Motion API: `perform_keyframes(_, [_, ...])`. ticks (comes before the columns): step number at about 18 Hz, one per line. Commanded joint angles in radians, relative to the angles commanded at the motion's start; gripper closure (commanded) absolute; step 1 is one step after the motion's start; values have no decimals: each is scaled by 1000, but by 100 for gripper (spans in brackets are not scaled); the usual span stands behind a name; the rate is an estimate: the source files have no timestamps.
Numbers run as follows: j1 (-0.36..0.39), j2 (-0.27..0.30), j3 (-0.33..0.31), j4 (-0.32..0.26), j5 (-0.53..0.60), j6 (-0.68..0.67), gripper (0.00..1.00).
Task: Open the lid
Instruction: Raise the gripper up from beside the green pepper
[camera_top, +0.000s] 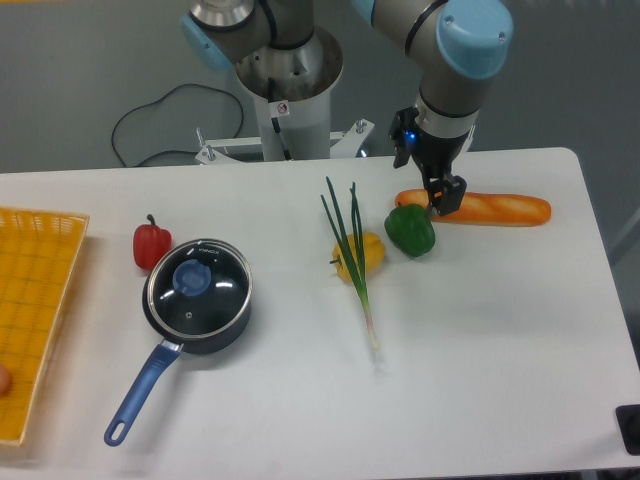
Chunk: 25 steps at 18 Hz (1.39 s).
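The lid (198, 290) is a round clear glass disc with a metal rim and a blue centre knob (191, 279). It sits closed on the dark saucepan (236, 328) with a blue handle (142, 389), at the table's left middle. My gripper (444, 198) hangs far to the right of it, at the back right of the table, above a green pepper and the left end of a baguette. Its fingers look wide open with nothing between them.
A green pepper (410, 231) and a baguette (492, 208) lie under the gripper. A yellow pepper (360, 255) and a spring onion (352, 262) lie mid-table. A red pepper (151, 245) sits behind the pan. A yellow basket (34, 300) is at the left edge.
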Motion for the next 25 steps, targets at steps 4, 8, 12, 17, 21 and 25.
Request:
perform_keyframes(4, [-2,0,2,2,3,0,0])
perform_keyframes(8, [-5,2,0,0,6,2,0])
perform_keyframes(12, [-9,5,-20,0,6,0,0])
perform_keyframes(17, [-9,8,-32,0,3,-81,0])
perform_keyframes(21, [-51,0,-44,-3,8,-182,0])
perform_keyframes(25, [-68,-3,-51,-6,5,-242,0])
